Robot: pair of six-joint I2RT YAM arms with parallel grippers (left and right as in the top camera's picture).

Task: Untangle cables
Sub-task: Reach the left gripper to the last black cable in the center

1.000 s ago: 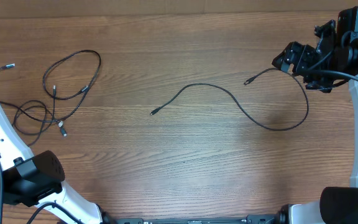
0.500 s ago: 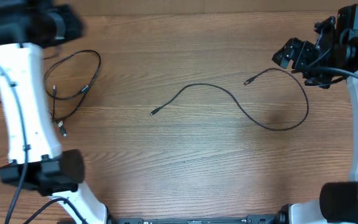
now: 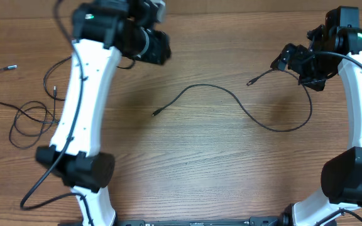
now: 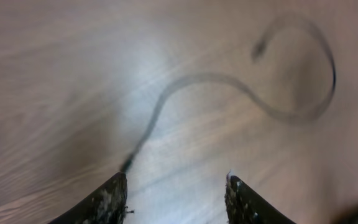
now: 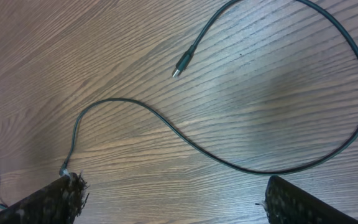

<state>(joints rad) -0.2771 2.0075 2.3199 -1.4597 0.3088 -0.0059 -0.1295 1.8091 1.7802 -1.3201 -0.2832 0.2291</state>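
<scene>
Plainly, one single thin black cord with silver-tipped plugs (image 3: 203, 85) lies by itself in the middle of the brown wood-grain tabletop (image 3: 187, 169). It runs in an open S-curve that crosses nothing, so I judge it to be the part of the job already done. It sits well apart from the loose tangle of thin black cords (image 3: 27, 108) at the left edge, probably so the freed cord cannot snag again.

That tangle shows several overlapping loops, with one plug end trailing off toward the upper left. It looks like the work still remaining.

The left claw (image 4: 174, 180) hangs above the tabletop, released and empty. Its wrist view is blurred, but the separated cord shows below it, running toward the gap between its fingers.

The right claw (image 5: 173, 183) is spread wide and grasps nothing. It hovers near the far plug of the same cord without touching it.

No brand, label or readable writing shows in any view.
</scene>
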